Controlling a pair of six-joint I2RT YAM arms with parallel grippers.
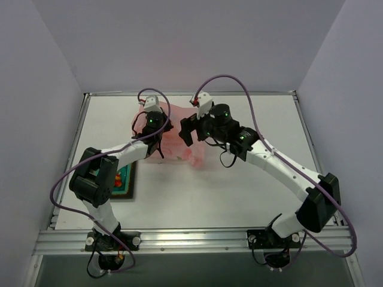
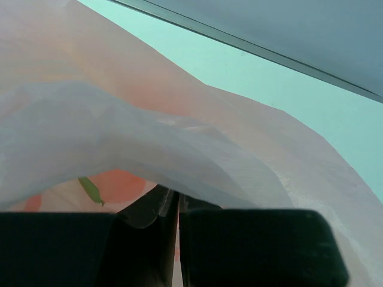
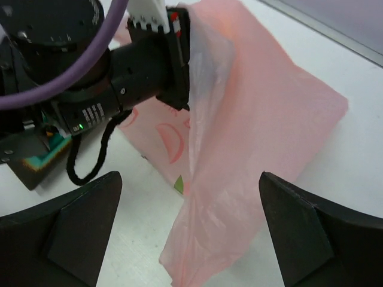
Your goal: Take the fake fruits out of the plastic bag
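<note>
The pink plastic bag (image 1: 179, 143) lies crumpled at the table's middle back. My left gripper (image 1: 158, 130) is shut on the bag's upper edge and holds it lifted; in the left wrist view its jaws (image 2: 176, 206) pinch the film (image 2: 197, 137). My right gripper (image 1: 188, 130) is open, its fingers (image 3: 78, 230) spread to either side of the bag's hanging lower corner (image 3: 209, 239) without touching it. Orange and green shapes (image 2: 111, 184) show through the film; I cannot tell whether they are fruits or prints. No fruit shows clearly.
A dark square tray (image 1: 124, 179) with teal inside sits at the left under the left arm, with small orange and red bits in it. White walls stand close on three sides. The left arm's body and cable (image 3: 90, 78) are close to my right gripper.
</note>
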